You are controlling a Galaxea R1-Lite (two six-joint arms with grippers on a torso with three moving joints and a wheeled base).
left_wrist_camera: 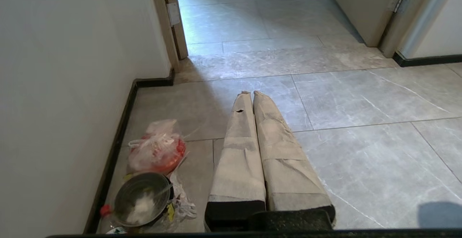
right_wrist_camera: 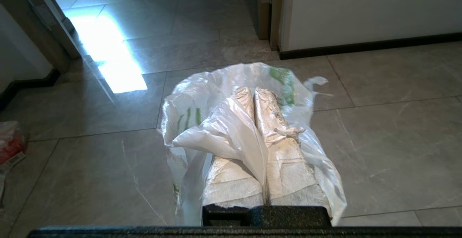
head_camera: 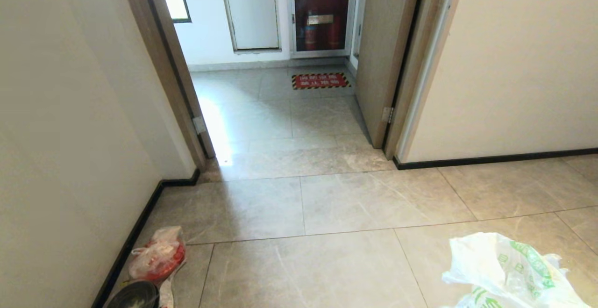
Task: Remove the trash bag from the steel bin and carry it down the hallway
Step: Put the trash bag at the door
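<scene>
The trash bag (head_camera: 509,275), thin white plastic with green print, hangs at the lower right of the head view. In the right wrist view my right gripper (right_wrist_camera: 253,90) is shut on the trash bag (right_wrist_camera: 216,129), whose plastic is pinched between the taped fingers and drapes around them. A dark bowl (head_camera: 133,295) stands on the hallway floor (head_camera: 345,205) by the left wall, with white scraps in it. In the left wrist view my left gripper (left_wrist_camera: 251,93) is shut and empty, hovering to the right of the dark bowl (left_wrist_camera: 142,198). Neither gripper shows in the head view.
A red-and-clear plastic bag (head_camera: 158,254) lies just beyond the dark bowl against the left wall. Ahead is a doorway with an open door (head_camera: 383,55), a red floor sign (head_camera: 320,81) and a fire-extinguisher cabinet (head_camera: 321,13) beyond. Black baseboard lines both walls.
</scene>
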